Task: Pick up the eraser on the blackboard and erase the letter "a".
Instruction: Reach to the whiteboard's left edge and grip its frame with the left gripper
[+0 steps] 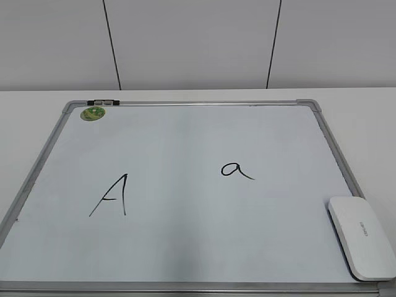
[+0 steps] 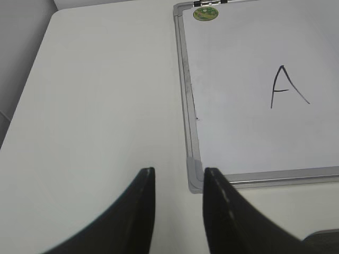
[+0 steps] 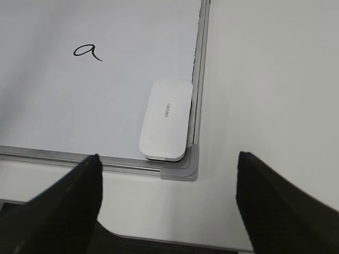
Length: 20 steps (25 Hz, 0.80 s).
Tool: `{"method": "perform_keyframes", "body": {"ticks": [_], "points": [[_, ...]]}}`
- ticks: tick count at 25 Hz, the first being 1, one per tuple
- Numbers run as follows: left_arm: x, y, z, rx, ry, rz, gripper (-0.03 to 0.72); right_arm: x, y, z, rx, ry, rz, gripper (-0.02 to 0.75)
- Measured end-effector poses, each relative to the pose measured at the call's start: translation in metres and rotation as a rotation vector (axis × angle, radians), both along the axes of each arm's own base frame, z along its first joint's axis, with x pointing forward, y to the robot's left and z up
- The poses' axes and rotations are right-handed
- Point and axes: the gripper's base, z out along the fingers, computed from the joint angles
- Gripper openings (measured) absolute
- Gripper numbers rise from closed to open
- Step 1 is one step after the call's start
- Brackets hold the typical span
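Progress: nothing done | eraser (image 3: 165, 119) lies flat in near right corner of blackboard (image 1: 185, 136), untouched | letter "a" (image 1: 235, 170) intact | right gripper (image 3: 168, 174) spread wide, empty | left gripper (image 2: 178, 177) narrowly parted, empty | left: pickup, wipe

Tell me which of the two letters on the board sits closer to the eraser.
The small rounded lowercase letter "a", right of centre on the blackboard. The eraser lies at the near right corner; the angular capital A is far left.
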Motion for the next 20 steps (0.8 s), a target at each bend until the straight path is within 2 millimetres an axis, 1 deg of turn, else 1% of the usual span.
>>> {"method": "perform_keyframes", "body": {"ticks": [20], "points": [[0.0, 0.0, 0.0, 0.0, 0.0, 0.0, 0.226, 0.0, 0.0, 0.0, 0.0, 0.0, 0.0, 0.587]]}}
